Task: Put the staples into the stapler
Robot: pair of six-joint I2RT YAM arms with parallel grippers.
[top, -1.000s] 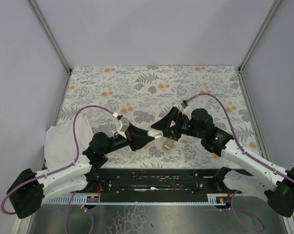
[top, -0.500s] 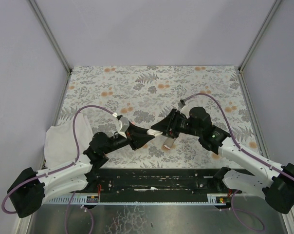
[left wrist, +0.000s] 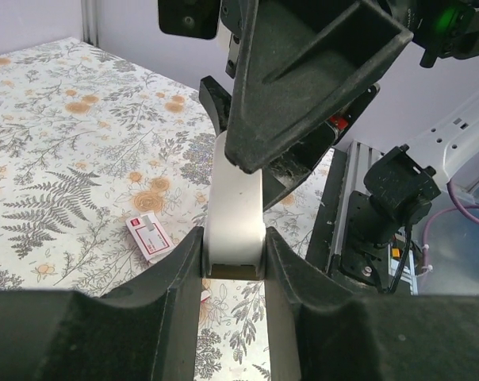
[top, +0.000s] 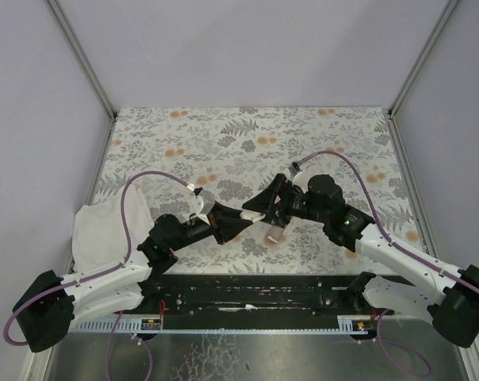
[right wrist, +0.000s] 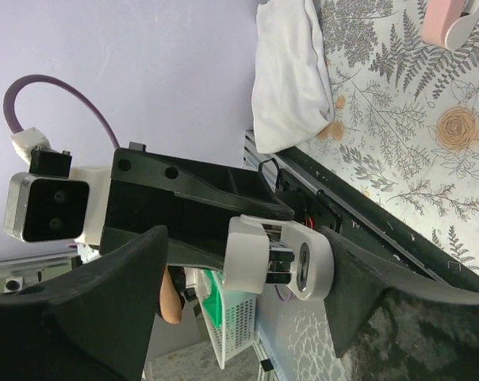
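The left gripper (left wrist: 233,258) clamps the white stapler (left wrist: 235,198) in mid-air. The right gripper (right wrist: 246,238) straddles its end, jaws spread wide. The red staples box (left wrist: 150,236) lies flat nearby, with bare floral mat (left wrist: 57,159) on every side.

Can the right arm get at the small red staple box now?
Probably yes. The right arm's fingers stand open and empty, and the small flat red cardboard box lies uncovered on the floral table. They must first back off the white stapler gripped by the left arm's fingers.
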